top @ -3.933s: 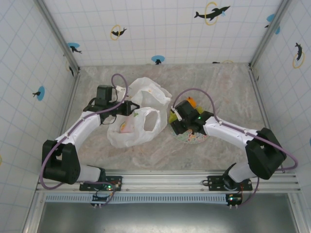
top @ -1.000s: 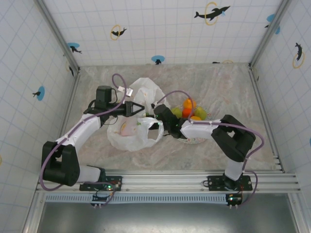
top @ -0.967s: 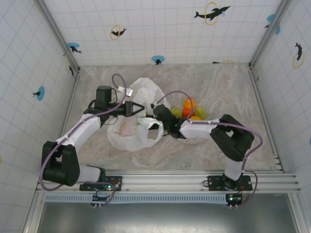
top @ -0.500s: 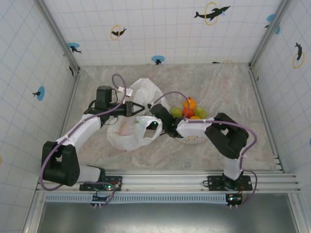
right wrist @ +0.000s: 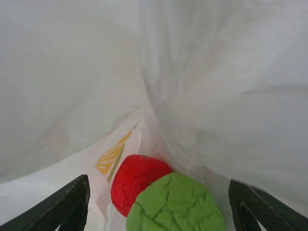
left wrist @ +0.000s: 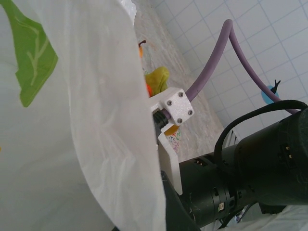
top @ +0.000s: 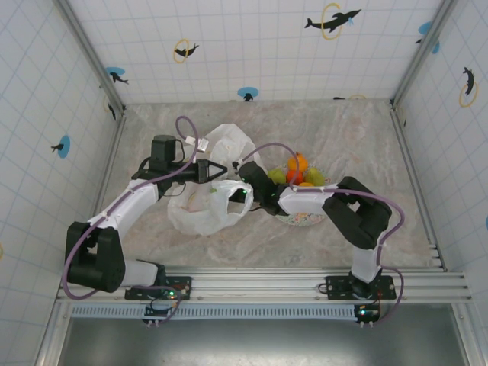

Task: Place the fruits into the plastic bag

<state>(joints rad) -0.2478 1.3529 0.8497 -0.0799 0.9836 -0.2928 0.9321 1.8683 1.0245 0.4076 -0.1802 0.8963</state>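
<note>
Between the black fingers (right wrist: 67, 204) of the right gripper (right wrist: 159, 185), which are spread wide and clasp nothing, a green apple (right wrist: 175, 204) and a red fruit (right wrist: 137, 180) are seen lying against each other, loose, at the bottom of the plastic bag (right wrist: 202, 72). White film is seen all around them, and a yellow printed slice is visible on it just beside the red fruit.

From above, the right gripper (top: 242, 195) is seen reaching into the bag's mouth from the right. The left gripper (top: 213, 169) is clenched on the bag's upper edge at the far side of that mouth, so the opening is held up. In the left wrist view the draped plastic bag (left wrist: 96, 144) is shown with a green leaf print, with the right arm's white link (left wrist: 173, 108) and purple cable (left wrist: 211, 57) just behind it.

The plastic bag (top: 198, 217) lies at the middle of the marbled table (top: 366, 145). Just to its right a speckled plate (top: 305, 219) is set, and on it an orange (top: 297, 162) and two yellow-green pears (top: 276, 176) (top: 314, 177) are gathered close together.
</note>
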